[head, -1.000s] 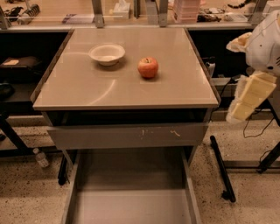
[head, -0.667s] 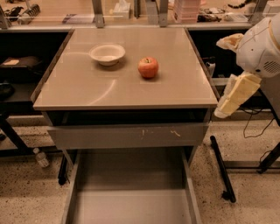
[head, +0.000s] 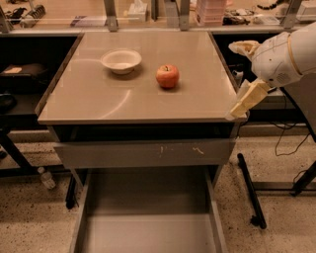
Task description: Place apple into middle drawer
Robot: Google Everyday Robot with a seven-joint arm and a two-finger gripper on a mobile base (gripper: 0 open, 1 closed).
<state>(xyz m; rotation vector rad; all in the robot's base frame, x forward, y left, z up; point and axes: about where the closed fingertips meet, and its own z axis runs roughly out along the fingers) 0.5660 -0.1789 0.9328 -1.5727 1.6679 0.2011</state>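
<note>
A workroom with a speckled floor and a cluttered shelf along the back wall; dark benches stand on both sides. In the middle stands a cabinet with a wide, smooth tan worktop that catches a pale curved glare.

Under the worktop the upper drawer, whose front panel bears pale scratches, is pulled out a little, with a dark gap above it. Below that, the middle drawer is drawn far out toward the camera. Its flat grey-tan floor is bare and its thin side walls run down to the lower edge of the view.

The robot's white arm comes in from the right edge, level with the worktop's right side. Its tool hangs just off the worktop's front right corner, with one beige finger slanting down to the left and the other showing higher up. They stand well apart with nothing between them, so the tool is spread and grips nothing.

A white shallow bowl sits on the rear left part of the worktop. The apple, red with a yellowish patch and a short dark stem, rests upright on the worktop, near the bowl to its right and a little closer to the camera, well apart from the tool and not in any drawer.

A small bottle lies on the floor at the left.
</note>
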